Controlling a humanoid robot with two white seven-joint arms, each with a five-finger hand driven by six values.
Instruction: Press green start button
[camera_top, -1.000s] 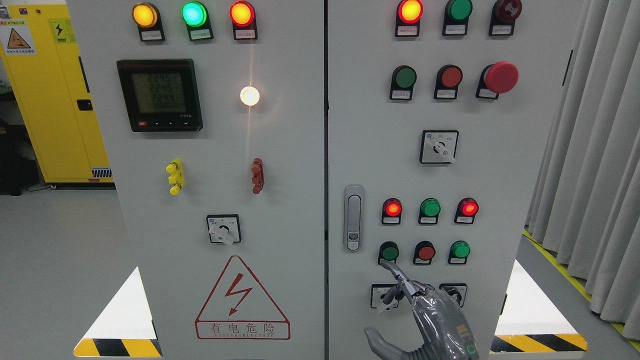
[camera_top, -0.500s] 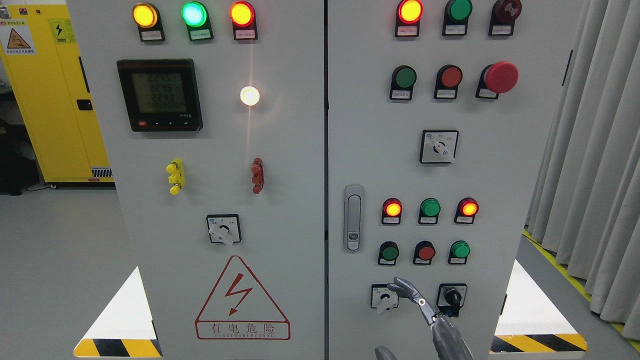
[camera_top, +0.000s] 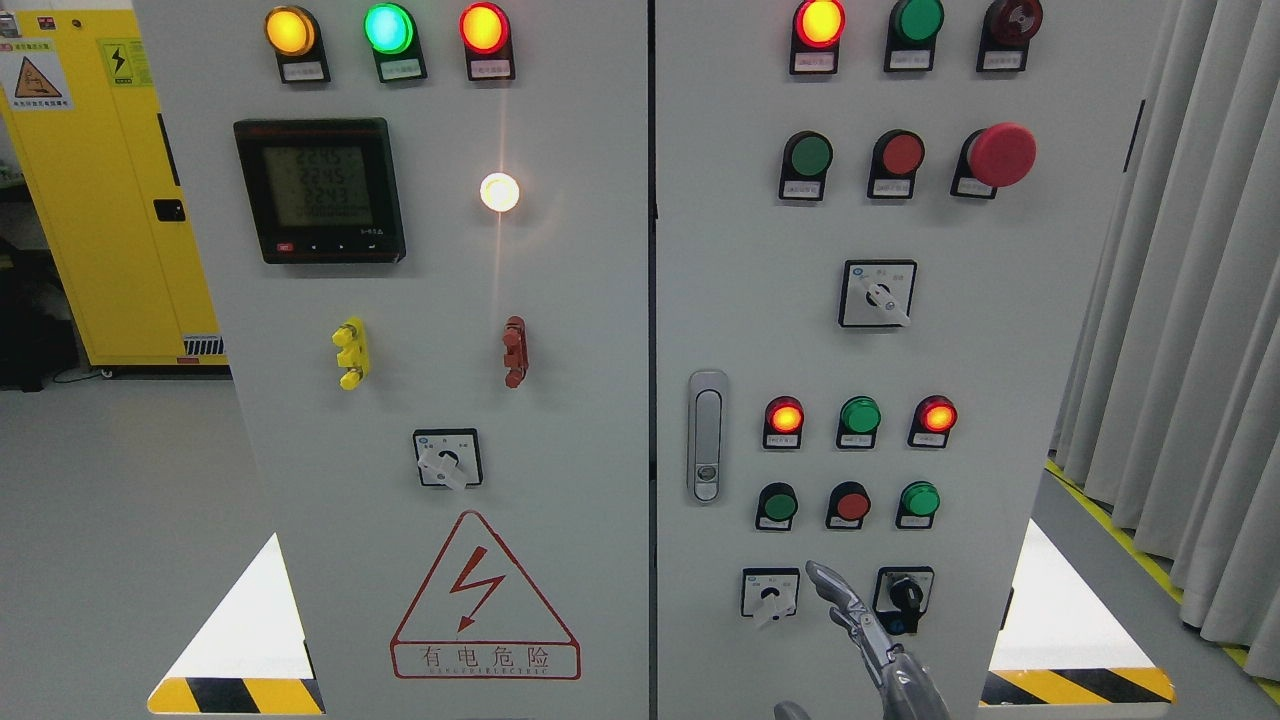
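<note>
A grey control cabinet (camera_top: 1000, 330) fills the head view. On its right door, the lower button row holds a dark green button (camera_top: 778, 505), a red button (camera_top: 851, 504) and a brighter green button (camera_top: 919, 498). My right hand (camera_top: 858, 620) rises from the bottom edge, below and right of the dark green button. Its index finger (camera_top: 828, 582) is stretched out toward the panel. Other fingers show beneath it, and the hand holds nothing. The fingertip sits between two rotary switches, clear of every button. The left hand is out of view.
Rotary switches (camera_top: 770, 595) (camera_top: 906, 596) flank the finger. Above the button row are red, green and red lamps (camera_top: 860, 414). A door handle (camera_top: 707, 436) stands to the left and a red mushroom stop (camera_top: 1002, 154) higher up. Curtains (camera_top: 1190, 300) hang at right, and a yellow cabinet (camera_top: 90, 200) stands at left.
One second ago the index fingertip was at the lower edge of the dark green button. The hand has since shifted down and to the right in the picture, and less of it shows.
</note>
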